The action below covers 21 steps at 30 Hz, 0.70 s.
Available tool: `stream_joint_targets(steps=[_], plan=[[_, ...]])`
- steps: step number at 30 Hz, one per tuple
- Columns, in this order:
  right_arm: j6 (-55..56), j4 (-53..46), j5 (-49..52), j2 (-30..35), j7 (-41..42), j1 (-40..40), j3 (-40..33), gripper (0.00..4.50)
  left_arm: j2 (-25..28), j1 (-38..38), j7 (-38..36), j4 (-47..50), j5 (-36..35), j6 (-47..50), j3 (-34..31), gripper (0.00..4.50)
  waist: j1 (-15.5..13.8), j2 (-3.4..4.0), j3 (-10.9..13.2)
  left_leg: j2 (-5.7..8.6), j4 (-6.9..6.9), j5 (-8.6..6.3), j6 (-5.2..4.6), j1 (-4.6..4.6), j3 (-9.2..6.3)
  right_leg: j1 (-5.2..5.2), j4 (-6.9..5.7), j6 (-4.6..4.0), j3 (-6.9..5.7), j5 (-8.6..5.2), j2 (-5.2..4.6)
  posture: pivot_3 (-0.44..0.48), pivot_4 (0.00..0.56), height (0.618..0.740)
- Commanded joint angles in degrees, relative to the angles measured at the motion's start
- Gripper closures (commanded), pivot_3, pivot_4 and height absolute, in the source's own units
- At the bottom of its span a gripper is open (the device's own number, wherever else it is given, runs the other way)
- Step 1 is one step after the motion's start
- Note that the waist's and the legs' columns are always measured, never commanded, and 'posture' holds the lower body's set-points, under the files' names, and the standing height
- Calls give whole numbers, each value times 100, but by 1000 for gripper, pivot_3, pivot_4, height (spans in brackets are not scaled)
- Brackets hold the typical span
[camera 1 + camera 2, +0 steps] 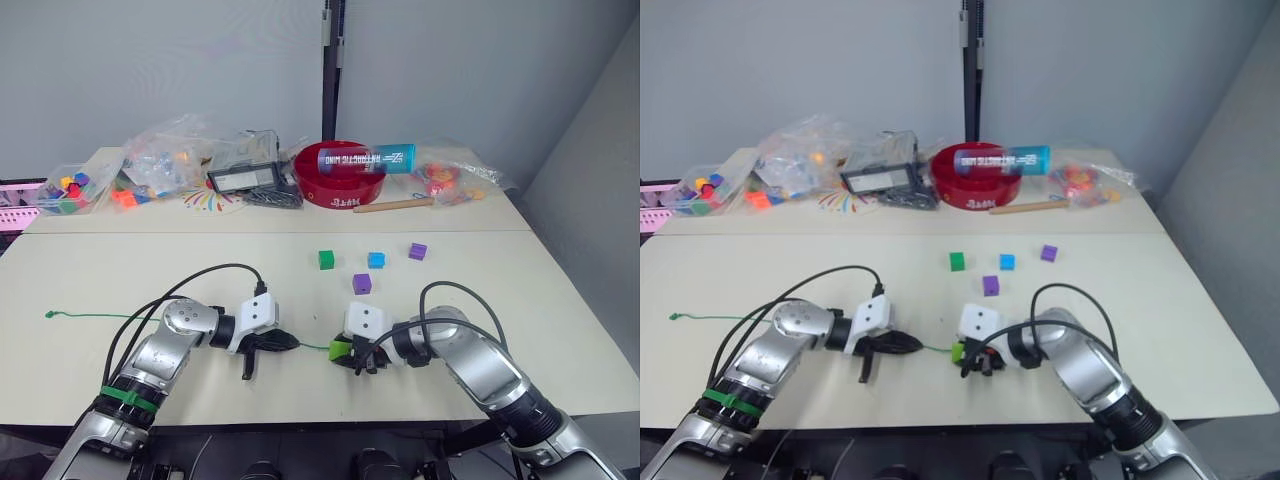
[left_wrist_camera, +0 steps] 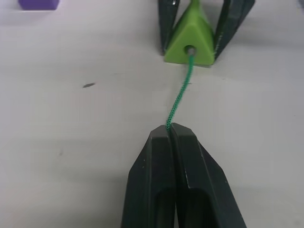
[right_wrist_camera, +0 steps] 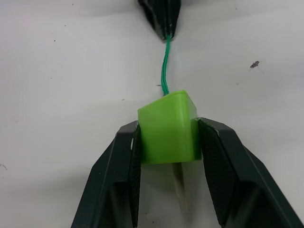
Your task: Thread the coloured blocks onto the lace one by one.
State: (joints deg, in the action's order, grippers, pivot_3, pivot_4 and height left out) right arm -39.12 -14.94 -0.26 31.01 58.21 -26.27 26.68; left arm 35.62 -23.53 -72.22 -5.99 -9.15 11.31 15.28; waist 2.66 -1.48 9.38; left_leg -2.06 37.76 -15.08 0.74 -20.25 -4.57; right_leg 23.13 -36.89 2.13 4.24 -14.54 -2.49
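pinching the lime green block [image 3: 168,128] from both sides, the right gripper [image 1: 352,355] sits low on the desk [image 1: 560,330] near the middle of its front edge, its two black fingers [image 3: 223,166] pressed against opposite faces of the triangular block. the lace [image 2: 179,92] runs into the block's hole, and its stiff pale tip [image 3: 179,190] pokes out of the far side between those fingers. the left gripper [image 1: 285,341] lies just beside it, toward the left edge, fingers pressed fully together on the green cord a short way back from the block. from there the lace trails along the desk to a small knotted end [image 1: 48,315] near the left edge. four more blocks lie loose in a cluster further back, well apart from both grippers: a dark green block [image 1: 326,259], a blue block [image 1: 376,260], a purple block [image 1: 417,251] and a second purple block [image 1: 362,284] nearest the grippers. along the back edge sit a red bowl [image 1: 338,185] and clear bags of toy pieces [image 1: 165,155].
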Motion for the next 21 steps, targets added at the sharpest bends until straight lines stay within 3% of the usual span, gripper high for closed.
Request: stream_joint_targets(steps=[1, 14, 21], plan=[[-170, 220, -93, 9, -126, 115, 232, 3185, -95, 40, -4, 381, -83, 274, 145, 4445, -1, 0, 0, 0, 0, 0, 0, -1, 0, 0, 1, 0, 0, 0, 0, 0, 150, 740], [-149, 370, -115, -153, -165, -32, 372, 3185, -586, -243, 562, 312, 228, 463, 371, 4445, 78, -1, 0, -1, 0, 0, 0, 1, 0, 2, -1, 0, 0, 0, 3, 0, 150, 740], [-79, 453, -99, -114, -138, -79, 388, 3185, -378, -260, 501, 358, 221, 494, 275, 4445, 113, -1, 1, -1, 0, 0, 0, 2, -1, 1, -3, 0, -1, 0, 3, 0, 150, 740]])
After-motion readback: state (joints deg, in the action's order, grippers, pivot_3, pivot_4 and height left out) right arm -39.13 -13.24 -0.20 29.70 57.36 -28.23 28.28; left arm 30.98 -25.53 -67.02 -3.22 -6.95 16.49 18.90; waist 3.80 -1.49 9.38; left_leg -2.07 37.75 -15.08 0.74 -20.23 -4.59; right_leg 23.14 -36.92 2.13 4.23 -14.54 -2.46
